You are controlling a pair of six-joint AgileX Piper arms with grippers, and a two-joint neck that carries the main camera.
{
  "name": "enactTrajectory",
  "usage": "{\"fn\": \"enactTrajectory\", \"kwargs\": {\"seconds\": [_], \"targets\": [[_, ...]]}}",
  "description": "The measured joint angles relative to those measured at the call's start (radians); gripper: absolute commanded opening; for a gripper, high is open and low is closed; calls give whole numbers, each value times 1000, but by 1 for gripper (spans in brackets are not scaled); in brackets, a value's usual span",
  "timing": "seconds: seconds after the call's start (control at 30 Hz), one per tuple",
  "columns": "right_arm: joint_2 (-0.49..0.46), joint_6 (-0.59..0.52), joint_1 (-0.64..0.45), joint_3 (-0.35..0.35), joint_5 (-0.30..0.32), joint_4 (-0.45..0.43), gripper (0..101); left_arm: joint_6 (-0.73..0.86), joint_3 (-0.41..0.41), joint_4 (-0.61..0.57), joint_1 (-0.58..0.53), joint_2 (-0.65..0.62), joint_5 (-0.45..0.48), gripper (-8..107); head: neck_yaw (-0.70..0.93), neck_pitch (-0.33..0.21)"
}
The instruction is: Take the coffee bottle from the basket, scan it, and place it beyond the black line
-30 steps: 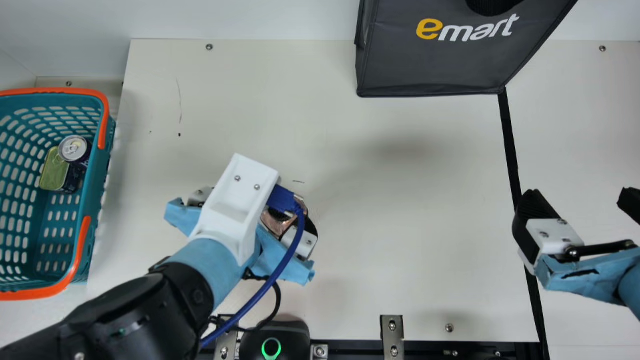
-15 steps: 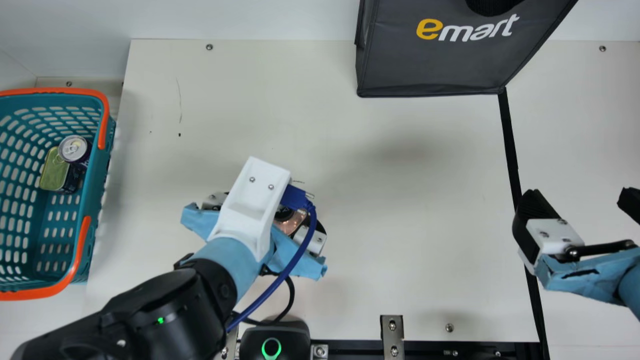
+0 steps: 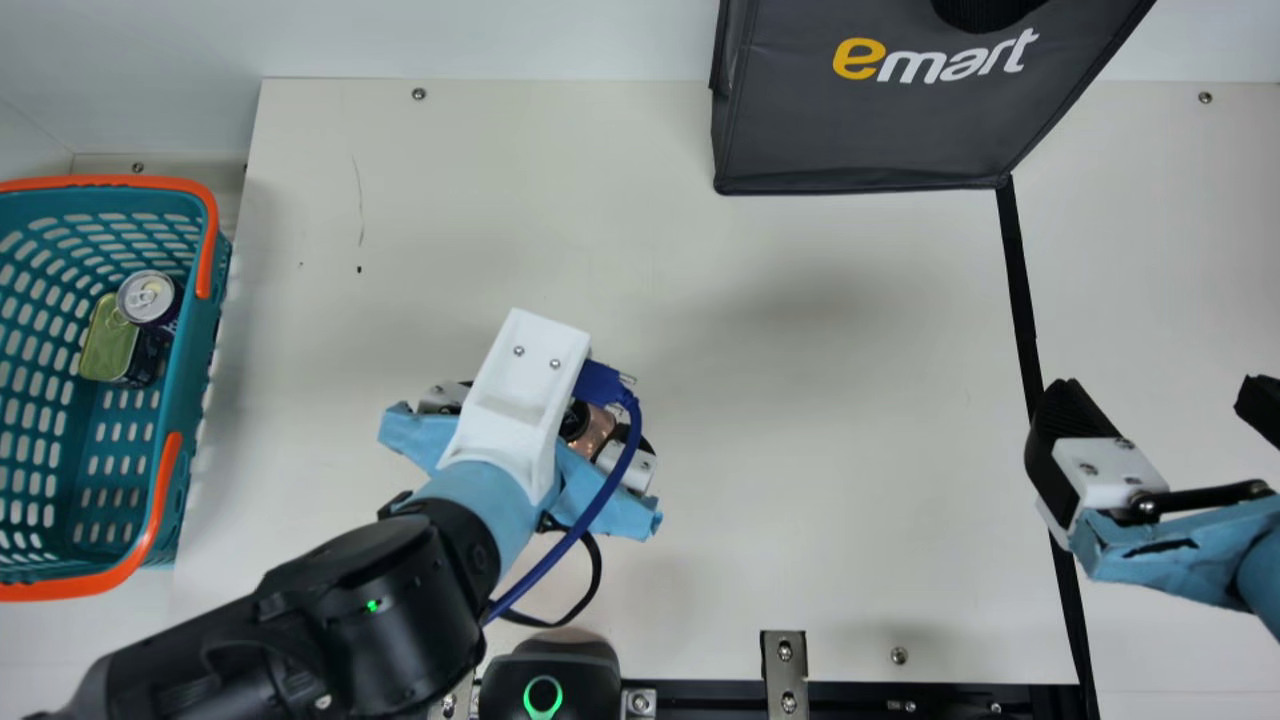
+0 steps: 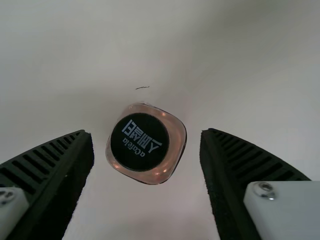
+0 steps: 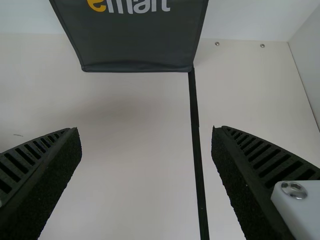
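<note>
My left gripper (image 3: 515,400) is over the table, left of centre in the main view. Partly hidden beneath it is the coffee bottle (image 3: 592,430), copper-brown with a black cap. Seen cap-first in the left wrist view, the bottle (image 4: 174,145) lies between the parted fingers of the left gripper (image 4: 146,134), a gap showing on each side. In the main view, my right gripper (image 3: 1160,395) is at the right edge by the black line (image 3: 1020,290); the right gripper (image 5: 146,132) holds nothing. The teal basket (image 3: 190,400) is at the far left.
A silver-topped can (image 3: 148,298) and a yellow-green tin (image 3: 107,342) are in the basket. The dark bag (image 3: 860,130) stands at the back, right of centre. At the front edge, a black device (image 3: 542,675) shows a green ring. A blue cable (image 3: 575,525) hangs along the left arm.
My left arm has shifted right and a little toward the back of the table, its gripper turning slightly. Less of the bottle's copper side shows. The right arm has kept still.
</note>
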Motion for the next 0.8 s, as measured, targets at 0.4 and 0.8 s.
{"fn": "enactTrajectory", "kwargs": {"seconds": [0.4, 0.8], "targets": [[0, 0, 0, 0, 0, 0, 91, -2, 20, -18, 32, 22, -27, 61, -2, 0], [0, 0, 0, 0, 1, 0, 91, 12, 38, -29, 42, 24, -41, 10, -2, 0]]}}
